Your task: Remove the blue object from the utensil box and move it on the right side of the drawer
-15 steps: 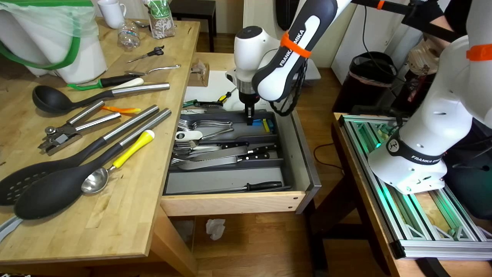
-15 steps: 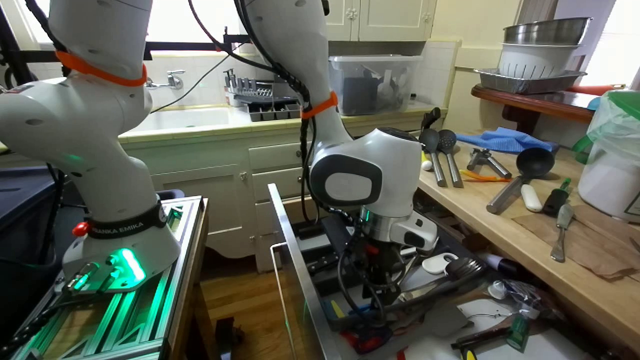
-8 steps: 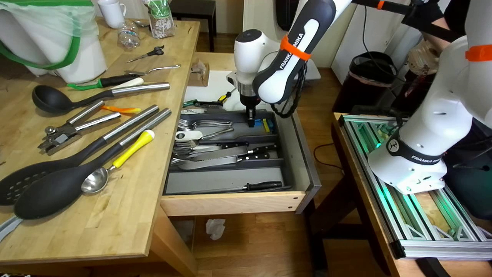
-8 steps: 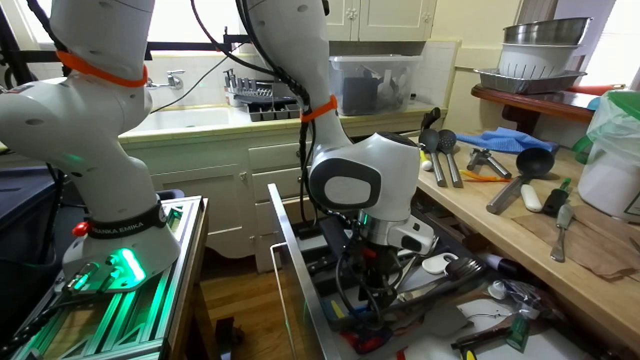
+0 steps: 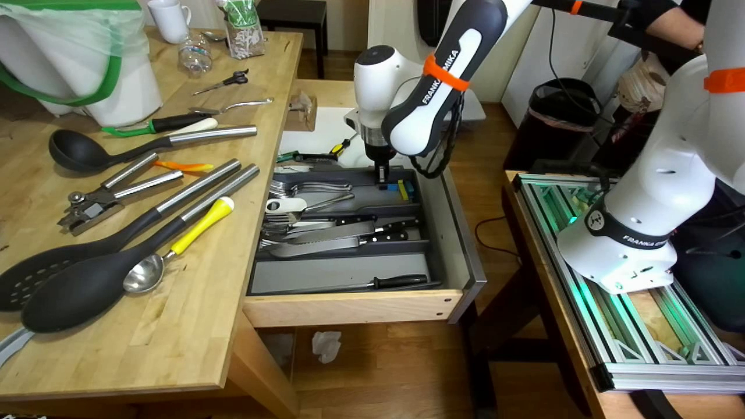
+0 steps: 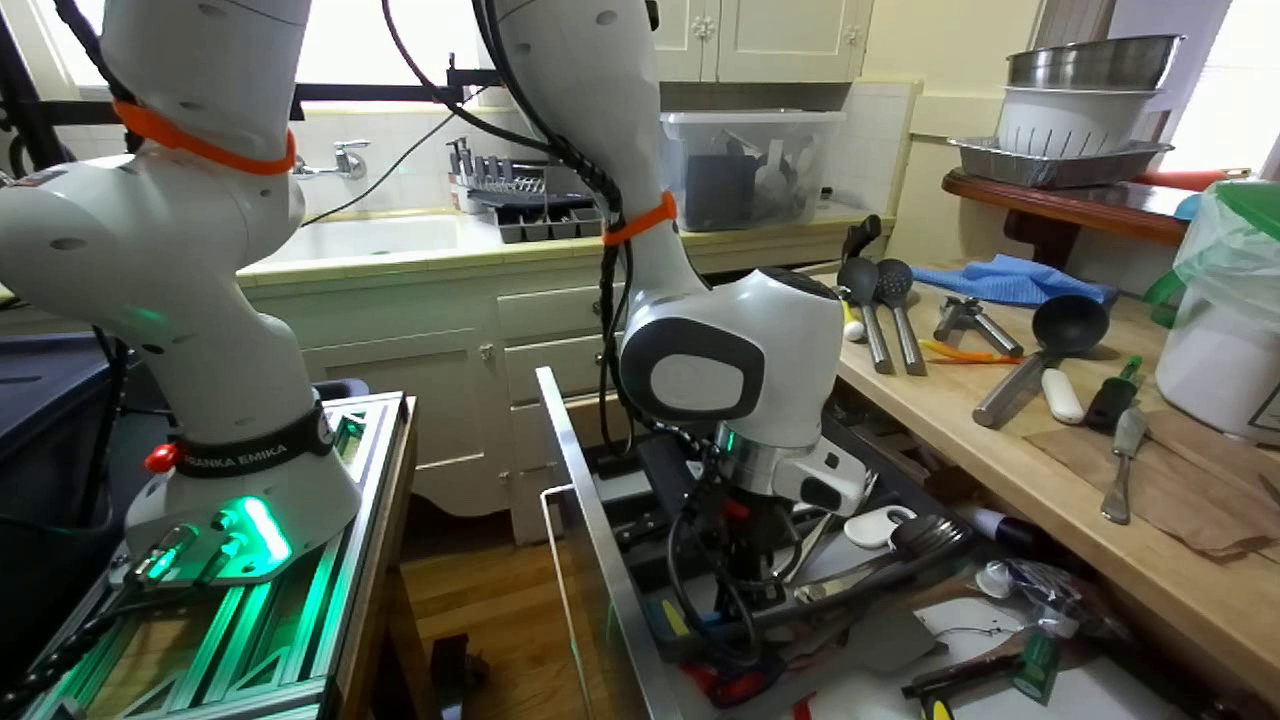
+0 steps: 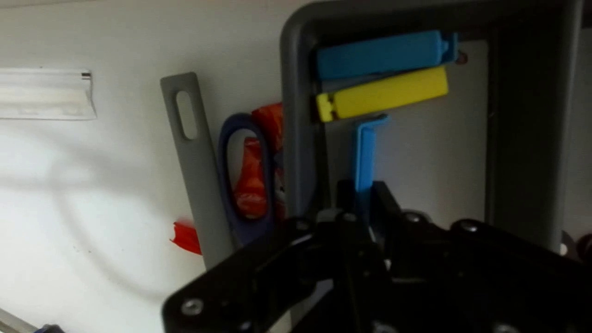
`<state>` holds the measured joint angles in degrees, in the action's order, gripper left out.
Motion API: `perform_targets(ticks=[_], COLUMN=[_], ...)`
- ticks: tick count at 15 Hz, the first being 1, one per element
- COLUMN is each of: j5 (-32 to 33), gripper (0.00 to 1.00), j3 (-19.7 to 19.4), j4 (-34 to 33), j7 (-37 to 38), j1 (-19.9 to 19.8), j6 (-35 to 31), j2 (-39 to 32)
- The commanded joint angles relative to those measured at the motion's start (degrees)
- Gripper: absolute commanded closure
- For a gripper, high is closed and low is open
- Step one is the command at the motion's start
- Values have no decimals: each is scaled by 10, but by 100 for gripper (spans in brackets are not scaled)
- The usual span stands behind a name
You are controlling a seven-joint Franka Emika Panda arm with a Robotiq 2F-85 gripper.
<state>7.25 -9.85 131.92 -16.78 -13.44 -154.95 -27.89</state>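
A light blue clip stands out between my gripper's fingertips in the wrist view. The dark fingers press on both its sides, so the gripper is shut on it. Whether the clip touches the floor of the compartment cannot be told. The dark grey utensil box surrounds it; its long compartments also show in an exterior view. My gripper is low in the box's back compartment. A second, darker blue clip lies beside a yellow clip at that compartment's end. The drawer stands open around the box.
Forks and knives lie in other compartments. Outside the box in the drawer lie a grey utensil handle, purple scissors and a red wrapper. The wooden tabletop with utensils borders the drawer.
My gripper has hardly moved in the back compartment. A person's forearm shows more at the top right of an exterior view.
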Motion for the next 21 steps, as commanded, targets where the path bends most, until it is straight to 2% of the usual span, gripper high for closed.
perform_targets(ticks=[1, 5, 7, 11, 15, 16, 18, 21], j5=[-9, -40, -49, -51, -67, -69, -80, -72], gripper=[97, 97, 97, 97, 97, 64, 58, 36], j3=[0, 4, -2, -23, -46, -51, -51, -50], j4=[4, 4, -3, -33, -62, -68, -74, -66], j7=[32, 55, 69, 102, 128, 137, 134, 133], j1=[2, -2, -2, -8, -30, -34, -41, -38], j6=[49, 122, 128, 116, 74, 63, 75, 99], j2=[44, 116, 142, 147, 106, 97, 93, 106])
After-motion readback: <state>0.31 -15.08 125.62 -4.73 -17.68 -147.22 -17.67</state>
